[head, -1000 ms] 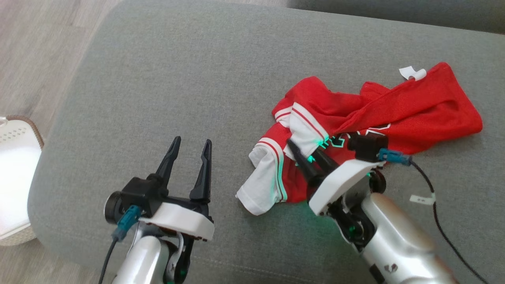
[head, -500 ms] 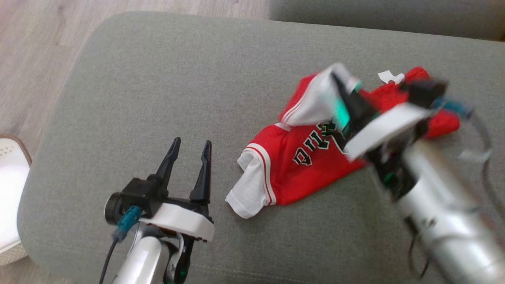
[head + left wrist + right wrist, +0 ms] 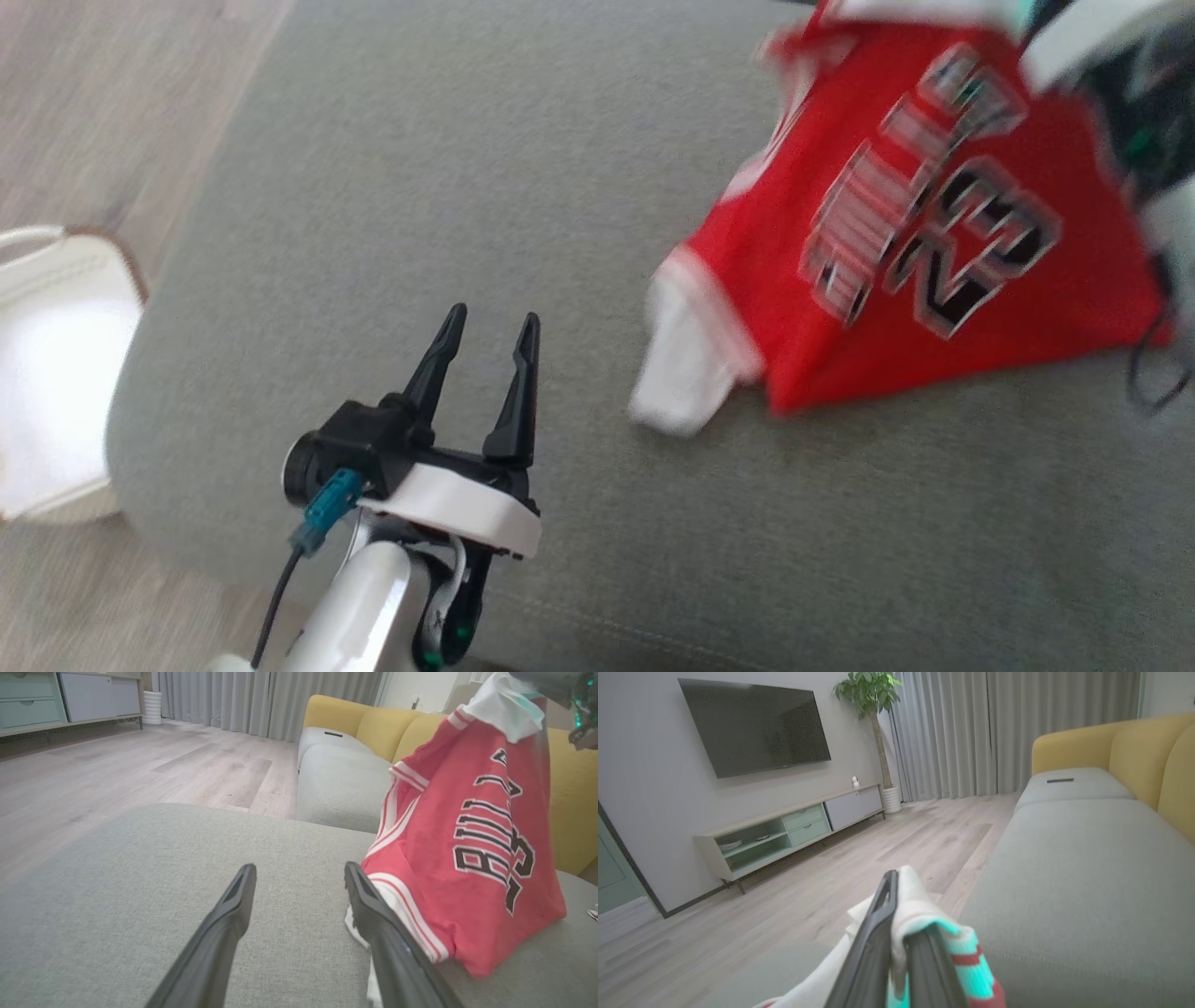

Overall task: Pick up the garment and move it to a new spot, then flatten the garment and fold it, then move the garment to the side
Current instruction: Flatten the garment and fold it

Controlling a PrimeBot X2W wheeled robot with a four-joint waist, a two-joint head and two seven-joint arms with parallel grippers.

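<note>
The garment [image 3: 915, 233] is a red jersey with white trim and black lettering. It hangs stretched at the upper right of the head view, its lower edge and a white sleeve [image 3: 686, 378] touching the grey cushion [image 3: 420, 187]. My right gripper [image 3: 896, 884] is shut on a white and red trimmed edge of the garment [image 3: 920, 914], holding it up. My left gripper [image 3: 490, 327] stands open above the cushion, left of the garment, with nothing between its fingers. In the left wrist view the garment [image 3: 467, 858] hangs just right of the left gripper [image 3: 299, 875].
A white basket [image 3: 47, 373] stands on the wood floor left of the cushion. A yellow sofa [image 3: 364, 723] with grey seats lies beyond. A TV [image 3: 754, 723], a low cabinet [image 3: 784, 830] and a potted plant [image 3: 868, 690] line the far wall.
My right gripper has lifted the garment off the cushion, up and to the far right, unfurling it. The head camera has shifted too. The left gripper stays open and still.
</note>
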